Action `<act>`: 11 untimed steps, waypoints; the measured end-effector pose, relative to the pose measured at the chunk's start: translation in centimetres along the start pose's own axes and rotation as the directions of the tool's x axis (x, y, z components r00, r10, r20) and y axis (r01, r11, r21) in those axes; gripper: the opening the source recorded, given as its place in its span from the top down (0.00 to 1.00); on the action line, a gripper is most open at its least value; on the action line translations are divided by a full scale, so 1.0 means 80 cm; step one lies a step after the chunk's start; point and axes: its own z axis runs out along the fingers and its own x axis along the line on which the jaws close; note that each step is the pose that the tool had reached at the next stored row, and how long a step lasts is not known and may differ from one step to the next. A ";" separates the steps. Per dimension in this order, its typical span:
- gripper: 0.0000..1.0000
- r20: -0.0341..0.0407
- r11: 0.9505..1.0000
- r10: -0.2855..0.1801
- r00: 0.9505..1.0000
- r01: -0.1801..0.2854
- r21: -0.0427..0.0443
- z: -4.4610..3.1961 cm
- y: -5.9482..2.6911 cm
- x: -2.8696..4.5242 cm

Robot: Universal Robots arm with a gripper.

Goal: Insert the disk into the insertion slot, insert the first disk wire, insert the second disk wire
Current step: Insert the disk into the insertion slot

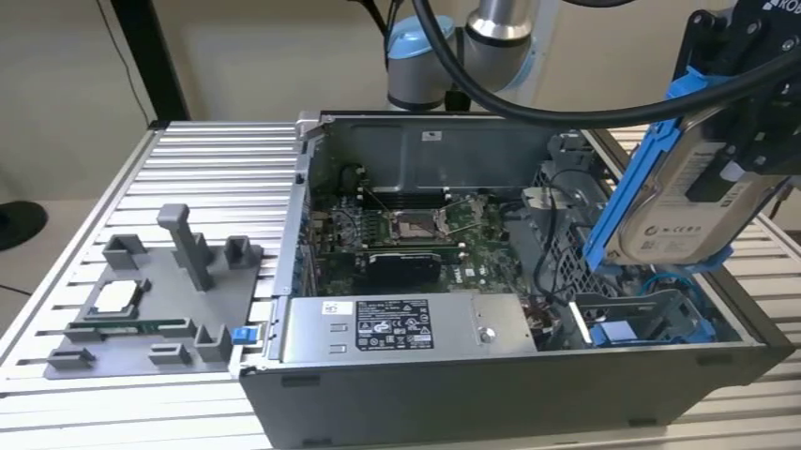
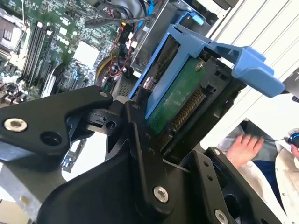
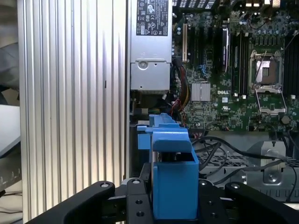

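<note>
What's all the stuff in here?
computer case: one, grey, open on the silver table.
motherboard: one, green, inside the case.
power supply box: one, grey, inside the case.
insertion slot: one, grey with blue rails, below the disk.
fixture tray: one, grey, on the table.
disk: one, silver in blue carrier, tilted above the case.
person's hand: one, past the table's edge.
robot arm: one, silver and blue, behind the case.
gripper: one, black, fingers shut on the disk.
</note>
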 end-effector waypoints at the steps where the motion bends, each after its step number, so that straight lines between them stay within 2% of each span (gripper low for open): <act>1: 1.00 0.000 1.000 0.000 1.000 0.000 0.000 0.0003 0.000 0.0000; 11: 1.00 0.000 1.000 0.000 1.000 0.000 0.002 0.0021 0.000 0.0000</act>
